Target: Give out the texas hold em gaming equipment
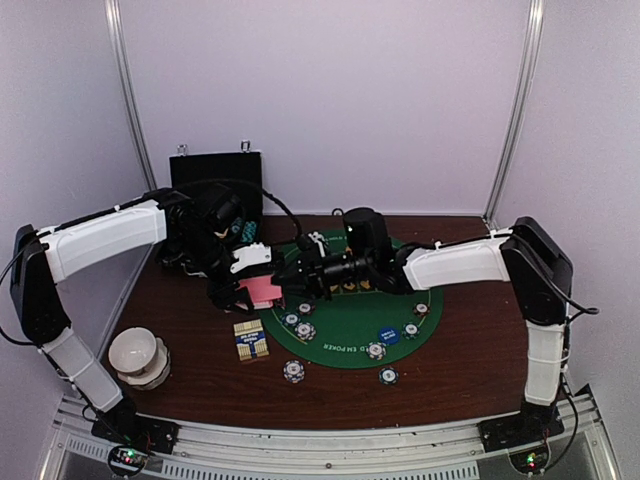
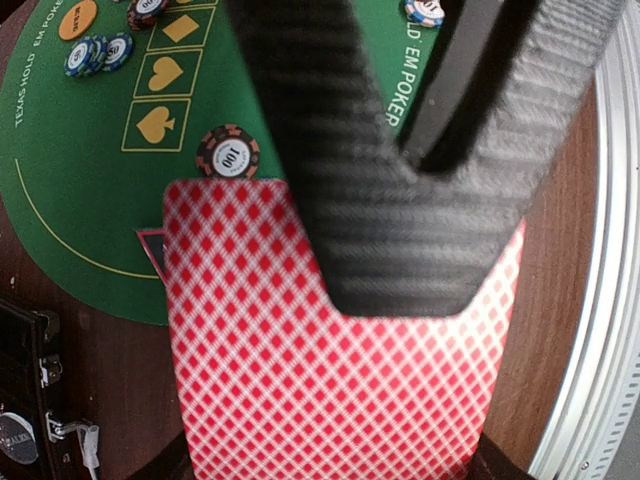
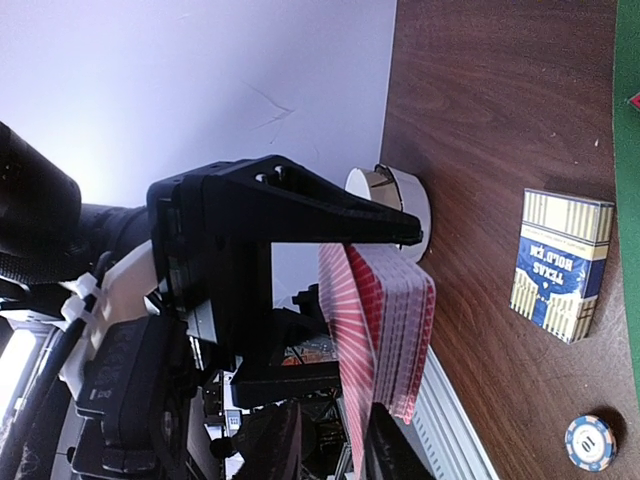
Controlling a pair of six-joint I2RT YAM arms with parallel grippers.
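Holding the cards (image 2: 300, 380) above the left rim of the green mat (image 1: 350, 325), your left tool (image 1: 248, 284) is clamped on the stack, clear of the bench (image 1: 460, 350). Your right tool (image 1: 305, 274) sits just beside the stack; can't tell if it's apart or together. Card box (image 1: 251, 340), chips (image 1: 293, 371) and white cup (image 1: 138, 355) lie near, black case (image 1: 215, 185) behind. Stack slightly fanned, patterned backs toward the left wrist camera, long axis running across the left tool.
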